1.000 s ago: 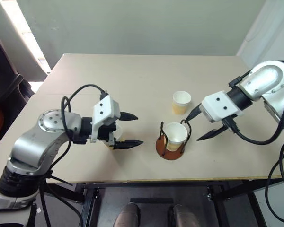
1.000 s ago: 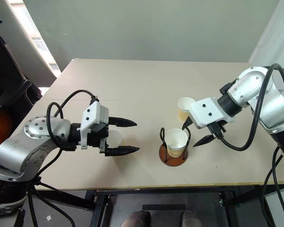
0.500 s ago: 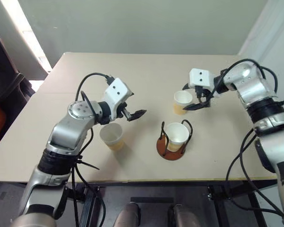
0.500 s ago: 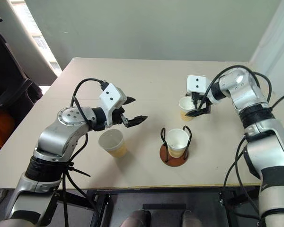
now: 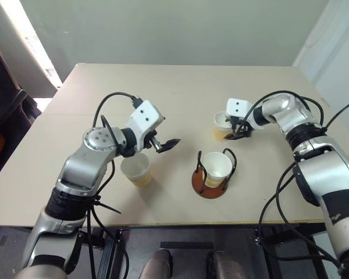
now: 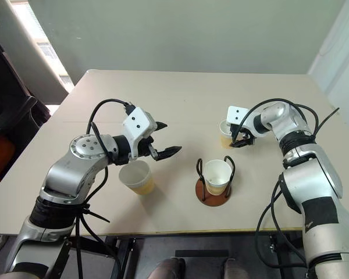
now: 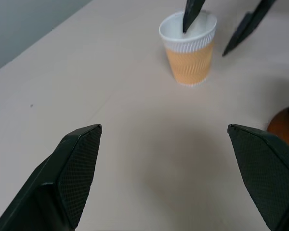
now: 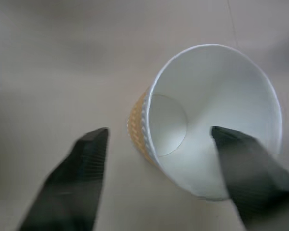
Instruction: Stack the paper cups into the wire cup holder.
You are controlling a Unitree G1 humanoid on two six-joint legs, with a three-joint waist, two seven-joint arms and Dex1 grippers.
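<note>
Straddling the rim of the far paper cup (image 5: pixel 222 125), the right end effector (image 6: pixel 237 138) has one black finger (image 7: pixel 191 13) dipped inside the cup mouth and the other finger outside the wall — partly open, not yet pinched on the rim as far as the wrist view shows. That cup stands upright on the surface (image 5: pixel 180 87), long axis vertical, mouth up, just beyond the wire cup holder (image 5: pixel 210 177) and near it. The holder already carries one cup (image 5: pixel 216 165) seated between its wire loops, upright on the reddish-brown disc. So the relation that matters: the grasped-at cup lies directly under the right end effector, and the holder lies from it toward the robot and slightly toward the left arm — a short lift-and-carry back, cup kept vertical so it nests into the seated one. The right arm is clearly nearer both. The left end effector (image 5: pixel 166 143) hovers wide open and empty above the surface, fingers pointing toward the holder; the third cup (image 5: pixel 136 168) stands upright just below and beside it, nearer the robot. That one looks like the left arm's job, judging by position.
</note>
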